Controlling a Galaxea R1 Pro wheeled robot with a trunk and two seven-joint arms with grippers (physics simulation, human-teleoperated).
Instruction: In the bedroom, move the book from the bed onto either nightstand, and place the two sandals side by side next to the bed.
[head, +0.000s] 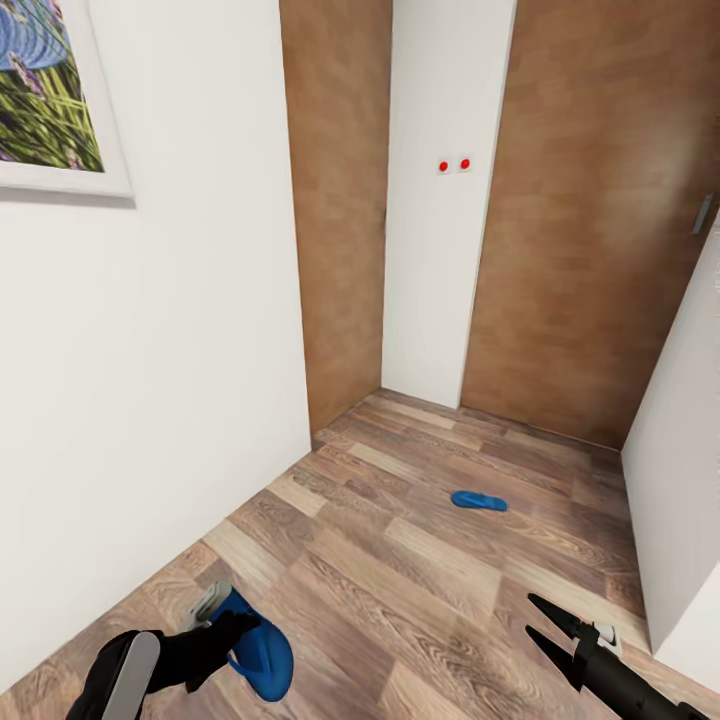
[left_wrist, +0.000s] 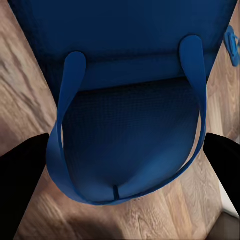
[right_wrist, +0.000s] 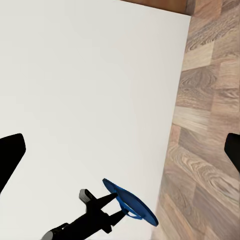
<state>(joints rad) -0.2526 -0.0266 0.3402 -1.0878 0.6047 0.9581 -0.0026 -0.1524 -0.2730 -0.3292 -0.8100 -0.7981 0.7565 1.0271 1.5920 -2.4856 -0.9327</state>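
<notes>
Left end effector (head: 232, 628) is clamped on one sandal (head: 262, 655), carried well above the floor (head: 400, 570) near the white wall (head: 150, 400); the left wrist view shows the sole and straps up close between the fingers. Second sandal (head: 479, 501) lies loose on the floor well ahead, between the two end effectors. Right end effector (head: 550, 625) is spread wide, holding nothing. So: one sandal in hand, the other still to fetch, pairing not done.

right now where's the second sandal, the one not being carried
In the head view the loose sandal lies flat on the wood floor, ahead toward the brown door, apart from both pincers.
</notes>
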